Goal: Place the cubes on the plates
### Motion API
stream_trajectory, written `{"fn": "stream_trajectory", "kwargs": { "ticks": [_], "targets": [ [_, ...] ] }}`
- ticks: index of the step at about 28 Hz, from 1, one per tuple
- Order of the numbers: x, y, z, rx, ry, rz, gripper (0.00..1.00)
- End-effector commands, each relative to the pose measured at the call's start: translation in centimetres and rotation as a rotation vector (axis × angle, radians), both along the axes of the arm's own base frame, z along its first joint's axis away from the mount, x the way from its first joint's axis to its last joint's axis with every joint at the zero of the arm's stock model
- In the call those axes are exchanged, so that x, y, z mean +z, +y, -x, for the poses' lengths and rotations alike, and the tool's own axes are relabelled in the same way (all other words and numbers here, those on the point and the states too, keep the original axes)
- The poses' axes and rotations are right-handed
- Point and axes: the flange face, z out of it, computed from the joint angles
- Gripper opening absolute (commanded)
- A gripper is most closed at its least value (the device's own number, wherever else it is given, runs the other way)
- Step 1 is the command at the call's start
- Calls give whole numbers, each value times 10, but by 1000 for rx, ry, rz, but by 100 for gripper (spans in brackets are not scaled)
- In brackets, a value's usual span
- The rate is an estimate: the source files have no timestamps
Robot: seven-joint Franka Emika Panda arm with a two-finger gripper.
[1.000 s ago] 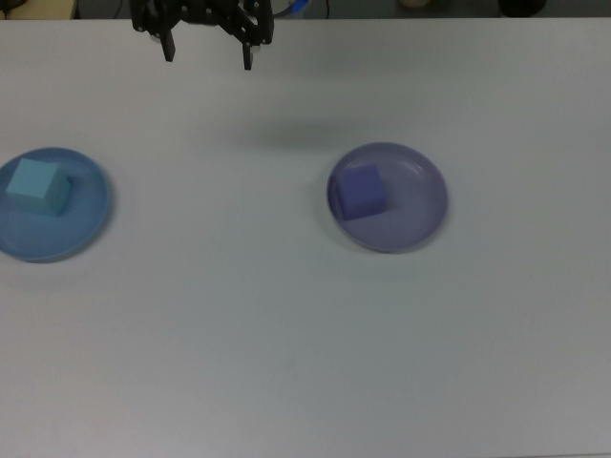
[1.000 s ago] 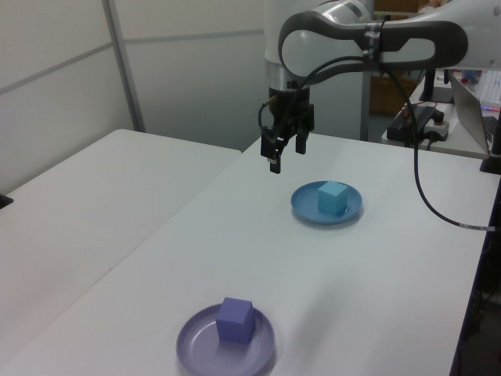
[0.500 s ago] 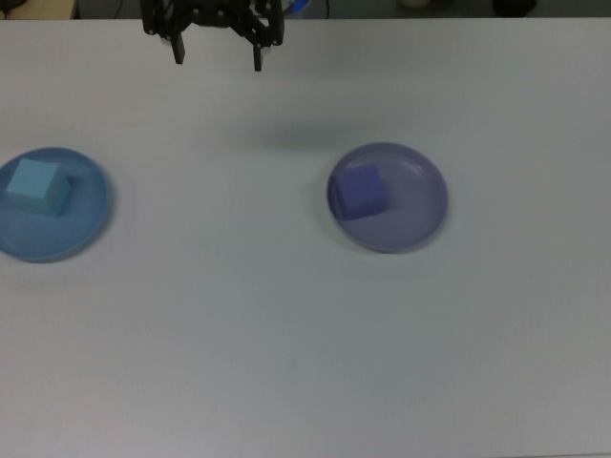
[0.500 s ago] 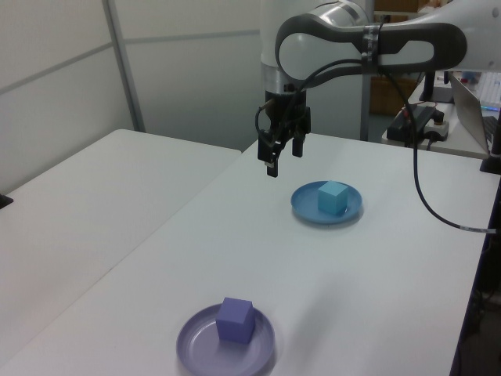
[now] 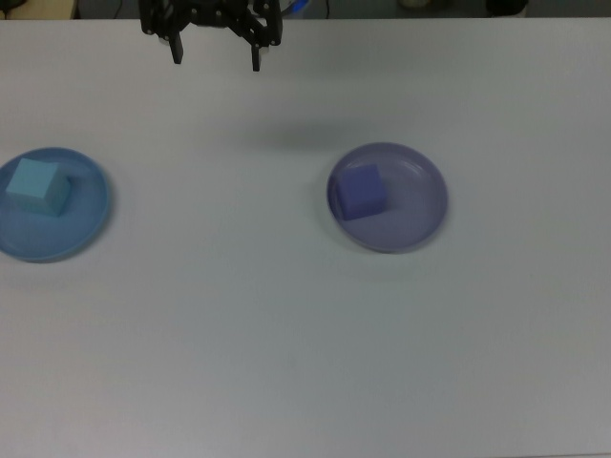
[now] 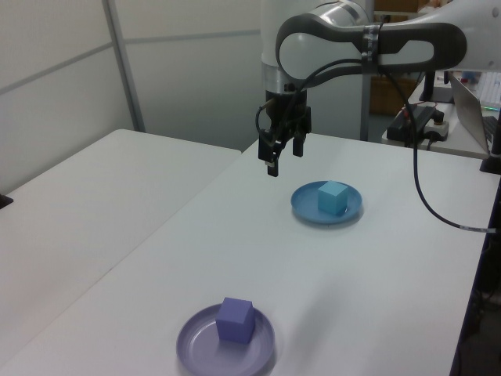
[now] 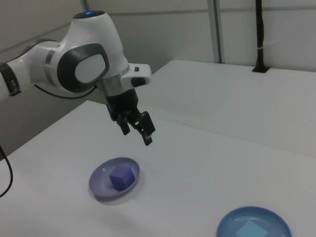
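Since both cubes already sit on plates, I judge the only step in hand is a clean retreat. Taking the lavender plate (image 5: 388,197) as my landmark, the purple cube (image 5: 361,192) rests on it, toward the top view's left of its centre. The cyan cube (image 5: 38,184) lies on the blue plate (image 5: 81,205), well apart on the white counter (image 5: 286,324). My gripper (image 5: 215,55) hangs high with jaws spread and empty; I'd keep it up, clear of both plates.
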Motion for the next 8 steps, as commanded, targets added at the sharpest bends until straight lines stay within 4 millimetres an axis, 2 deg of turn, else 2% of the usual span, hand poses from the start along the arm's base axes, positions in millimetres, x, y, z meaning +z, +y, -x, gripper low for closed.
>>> {"fn": "stream_trajectory", "kwargs": {
  "ticks": [1, 8],
  "targets": [
    [3, -2, 1, 14, 10, -20, 100],
    [4, -3, 1, -1, 11, -20, 100]
  ]
}}
